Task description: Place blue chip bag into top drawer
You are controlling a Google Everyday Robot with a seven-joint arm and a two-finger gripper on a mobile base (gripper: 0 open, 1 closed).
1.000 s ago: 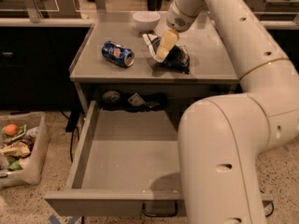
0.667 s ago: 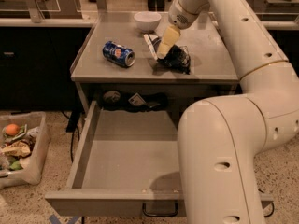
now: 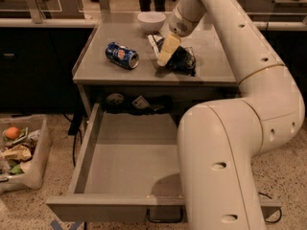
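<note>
The blue chip bag [image 3: 182, 59] lies crumpled on the grey counter top [image 3: 211, 56], with its white end toward the back. My gripper [image 3: 165, 52] reaches down from the long white arm and sits at the bag's left end, touching or just over it. The top drawer [image 3: 129, 162] is pulled wide open below the counter; its flat grey bottom holds nothing. Its loop handle [image 3: 164, 219] shows at the front edge. My arm's large lower link covers the drawer's right side.
A blue soda can [image 3: 122, 55] lies on its side on the counter, left of the bag. A white bowl [image 3: 151, 20] stands at the back. Dark items [image 3: 139, 103] sit in the shelf behind the drawer. A bin of scraps [image 3: 19, 150] stands on the floor at left.
My gripper has shifted slightly down and left at the bag's left end. The bag, the can and the drawer have stayed where they were.
</note>
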